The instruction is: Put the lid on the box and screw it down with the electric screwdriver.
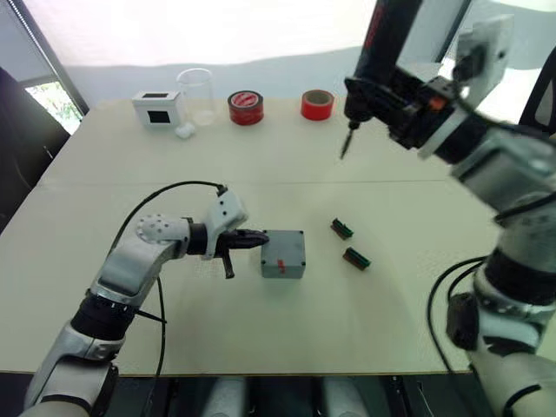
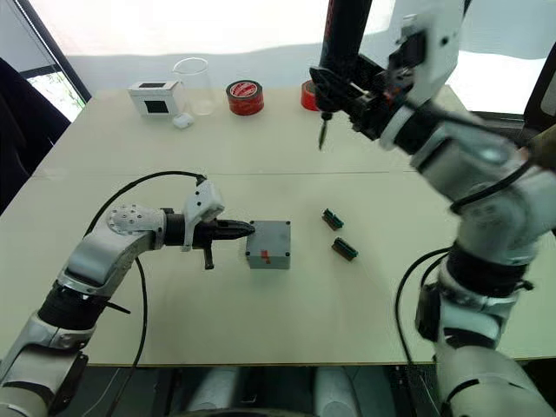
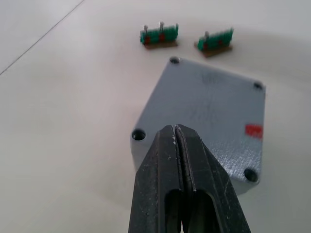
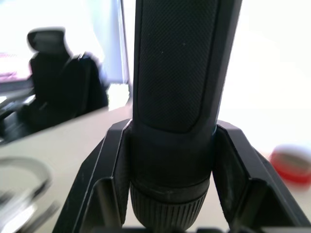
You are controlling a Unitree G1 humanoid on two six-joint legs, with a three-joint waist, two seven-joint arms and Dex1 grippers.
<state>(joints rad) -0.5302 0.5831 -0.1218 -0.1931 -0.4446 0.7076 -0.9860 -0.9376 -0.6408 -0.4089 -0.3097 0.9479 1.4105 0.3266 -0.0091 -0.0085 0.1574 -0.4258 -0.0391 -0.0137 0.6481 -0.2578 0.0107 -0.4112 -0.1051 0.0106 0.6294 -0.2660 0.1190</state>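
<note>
The grey box [image 1: 280,266] stands mid-table with a small red mark on its front side. Its top face, the lid [image 3: 209,109], shows corner screw holes and lies flush on it. My left gripper [image 1: 263,236] is shut with nothing in it; its tips reach the box's left upper edge, just over one corner hole [image 3: 138,134]. High over the back right of the table, my right gripper [image 4: 170,170] is shut on the black electric screwdriver [image 1: 387,35]. The tool is held nearly upright, with its thin bit [image 1: 347,141] pointing down, far above and behind the box.
Two small green pieces [image 1: 342,228] [image 1: 356,258] lie right of the box. Along the far edge stand a white box with a black window [image 1: 157,108], a clear beaker [image 1: 196,95] and two red tape rolls [image 1: 246,107] [image 1: 317,104]. A black cable loops over my left arm.
</note>
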